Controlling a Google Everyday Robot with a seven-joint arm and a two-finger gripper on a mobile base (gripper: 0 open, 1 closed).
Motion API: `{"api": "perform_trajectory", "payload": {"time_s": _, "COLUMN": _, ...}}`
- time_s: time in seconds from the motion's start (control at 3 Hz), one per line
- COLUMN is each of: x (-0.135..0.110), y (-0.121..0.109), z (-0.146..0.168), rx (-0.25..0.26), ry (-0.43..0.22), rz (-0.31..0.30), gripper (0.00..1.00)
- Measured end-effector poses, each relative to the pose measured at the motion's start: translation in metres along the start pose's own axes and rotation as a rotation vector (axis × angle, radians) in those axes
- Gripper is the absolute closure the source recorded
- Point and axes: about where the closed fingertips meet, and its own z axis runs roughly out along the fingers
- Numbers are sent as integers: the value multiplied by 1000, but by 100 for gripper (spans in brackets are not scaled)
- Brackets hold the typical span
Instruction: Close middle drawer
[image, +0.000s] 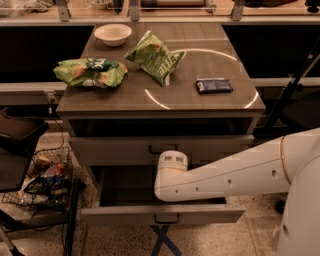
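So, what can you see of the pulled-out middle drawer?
The middle drawer is a wide, shallow grey-brown box, wooden by its look, with a low flat front and a small dark handle at the centre. It stands pulled far out, below the drawer with the taller front. The white arm crosses above its dark inside; the hand is not in view.

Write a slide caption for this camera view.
Robot arm extends over the open drawer below the table; end effector out of sight behind the arm.
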Motion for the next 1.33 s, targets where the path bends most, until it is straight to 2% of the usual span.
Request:
{"api": "perform_trajectory", "payload": {"time_s": 0.67, "x": 0, "y": 1, "z": -6, "rx": -5, "ry": 22, "rz": 8, "gripper": 100}}
{"api": "perform_trajectory", "payload": {"time_s": 1.0, "x": 21, "y": 41, "z": 1, "rx": -76, "ry": 49, "rz": 76, "gripper": 100}}
{"api": "perform_trajectory", "payload": {"time_s": 1.33, "x": 39, "y": 96, "z": -6, "rx": -145, "ry": 80, "rz": 156, "gripper": 100}}
